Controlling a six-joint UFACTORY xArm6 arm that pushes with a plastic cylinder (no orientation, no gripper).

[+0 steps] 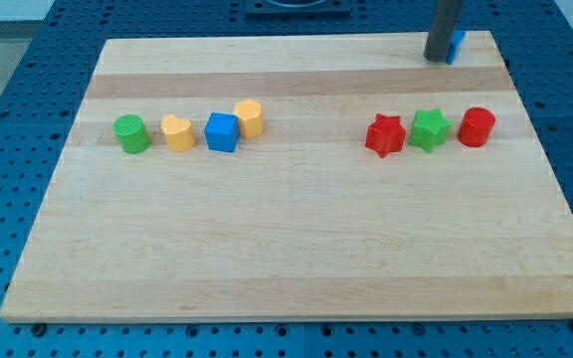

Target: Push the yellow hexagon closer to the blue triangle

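Bright, even overhead light, sharp focus (faint, soft shadows beneath the blocks), no glare.

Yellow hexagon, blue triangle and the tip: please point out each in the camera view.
yellow hexagon (250, 116): camera view, its top face.
blue triangle (457, 45): camera view, the visible edge beside the rod.
my tip (436, 58): camera view, the rod's lower end.

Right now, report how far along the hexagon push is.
Done: nothing visible; the yellow hexagon sits at the view's left, touching the blue cube. In hand: my tip is at the view's top right, against the blue triangle, which it partly hides, far from the hexagon. Left: the whole push across the board.
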